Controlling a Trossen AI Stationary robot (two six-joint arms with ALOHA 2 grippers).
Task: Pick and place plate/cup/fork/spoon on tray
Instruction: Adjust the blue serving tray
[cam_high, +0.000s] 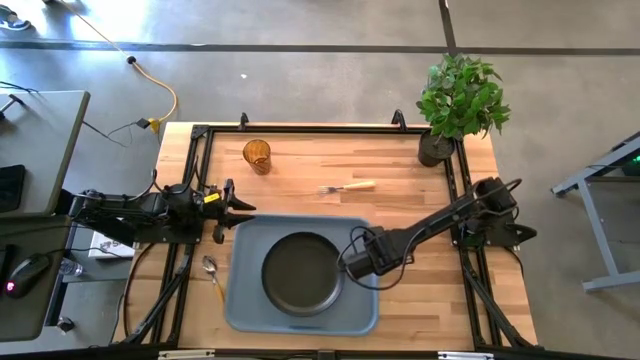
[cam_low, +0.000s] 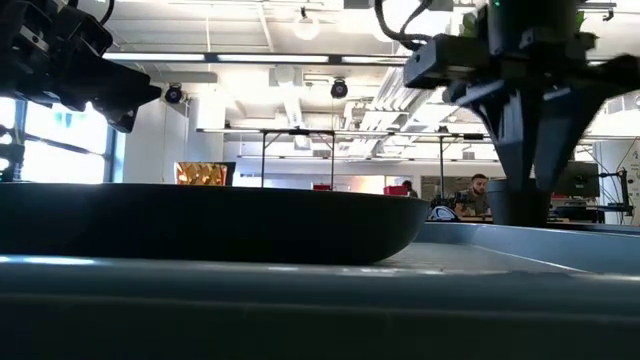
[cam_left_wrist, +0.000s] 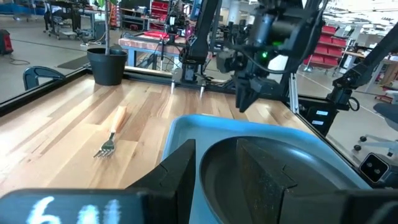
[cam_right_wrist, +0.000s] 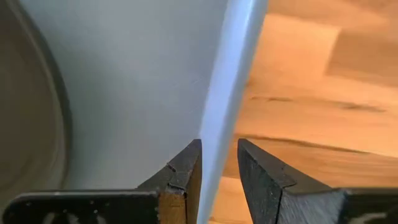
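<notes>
two right fingers (cam_right_wrist: 219, 171) straddle, slightly parted, the tray (cam_right_wrist: 226, 93) rim beside the plate (cam_high: 301, 272); left fingers (cam_left_wrist: 217, 168) open, idle.

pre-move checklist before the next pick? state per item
1. Plate on the tray: ok, it lies flat inside the rim.
2. Right gripper clear of the tray: not ok, its fingers straddle the tray's right rim with a narrow gap.
3. Left gripper free: ok, open and empty, at the tray's rear left corner.
4. Cup reachable: ok, upright on the table's far left, nothing around it.
5. Fork reachable: ok, flat on the wood behind the tray.
6. Spoon reachable: ok, on the wood just left of the tray; whether it touches the rim, cannot tell.
</notes>
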